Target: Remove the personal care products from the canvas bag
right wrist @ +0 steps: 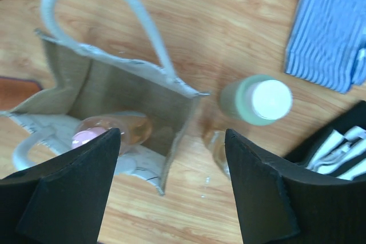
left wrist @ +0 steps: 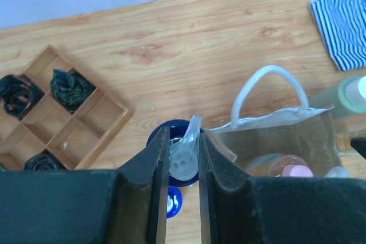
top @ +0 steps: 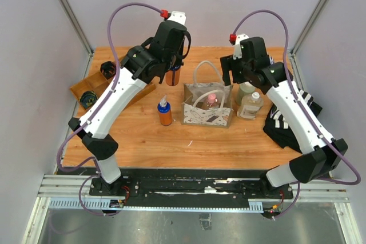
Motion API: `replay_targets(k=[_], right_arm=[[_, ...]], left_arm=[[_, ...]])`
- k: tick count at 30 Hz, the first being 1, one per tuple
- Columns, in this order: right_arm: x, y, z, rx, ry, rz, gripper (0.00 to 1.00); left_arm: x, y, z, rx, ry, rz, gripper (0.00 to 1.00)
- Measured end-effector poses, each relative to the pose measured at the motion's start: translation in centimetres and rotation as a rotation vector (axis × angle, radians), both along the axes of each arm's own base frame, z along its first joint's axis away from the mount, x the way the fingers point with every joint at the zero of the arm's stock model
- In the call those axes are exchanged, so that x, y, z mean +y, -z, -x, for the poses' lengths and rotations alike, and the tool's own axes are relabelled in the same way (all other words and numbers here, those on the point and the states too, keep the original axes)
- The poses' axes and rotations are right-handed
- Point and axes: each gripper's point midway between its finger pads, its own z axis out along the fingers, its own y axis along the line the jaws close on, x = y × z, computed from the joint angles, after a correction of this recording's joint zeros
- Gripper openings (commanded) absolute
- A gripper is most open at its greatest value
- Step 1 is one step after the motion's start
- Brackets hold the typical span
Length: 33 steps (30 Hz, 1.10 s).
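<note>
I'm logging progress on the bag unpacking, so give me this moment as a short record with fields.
left gripper: shut on blue-topped bottle, left of the canvas bag
right gripper: open, over the bag's right edge
in bag: pink-capped bottle
out, left of bag: orange bottle
out, right of bag: green bottle, clear bottle
other: wooden tray, striped cloth

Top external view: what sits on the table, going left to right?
Brown wooden compartment tray, orange bottle with blue cap, beige canvas bag, clear bottle with white cap, black-and-white striped cloth.
</note>
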Motion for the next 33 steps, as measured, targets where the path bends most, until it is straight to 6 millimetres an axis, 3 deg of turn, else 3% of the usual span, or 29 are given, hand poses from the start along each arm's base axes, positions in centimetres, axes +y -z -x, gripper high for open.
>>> replay_targets(k=[3,6,11,18,24,33], right_arm=[[1.8,0.5,0.9,0.033,-0.075,-0.037,0.74],[3.4,1.1,1.8,0.071,-0.14,-0.06,0.74],[5.7,3.4,3.7,0.151,-0.229,-0.059,0.69],[7.5,6.4,6.1,0.244,-0.301,-0.023,0.65],[9.0,7.6,6.9,0.272,-0.34,0.004,0.61],[9.1,9.5,6.3,0.299,-0.318,0.059,0.58]], left_arm=[[1.7,0.7,0.0,0.013,-0.047,-0.008,0.01],[3.6,2.8,0.2,0.051,-0.088,-0.029,0.01],[6.4,8.5,0.5,0.144,-0.147,-0.069,0.0],[7.1,15.1,1.0,0.232,-0.159,-0.081,0.0],[7.3,17.6,1.1,0.238,-0.161,-0.054,0.01],[7.3,19.9,1.5,0.238,-0.16,-0.031,0.0]])
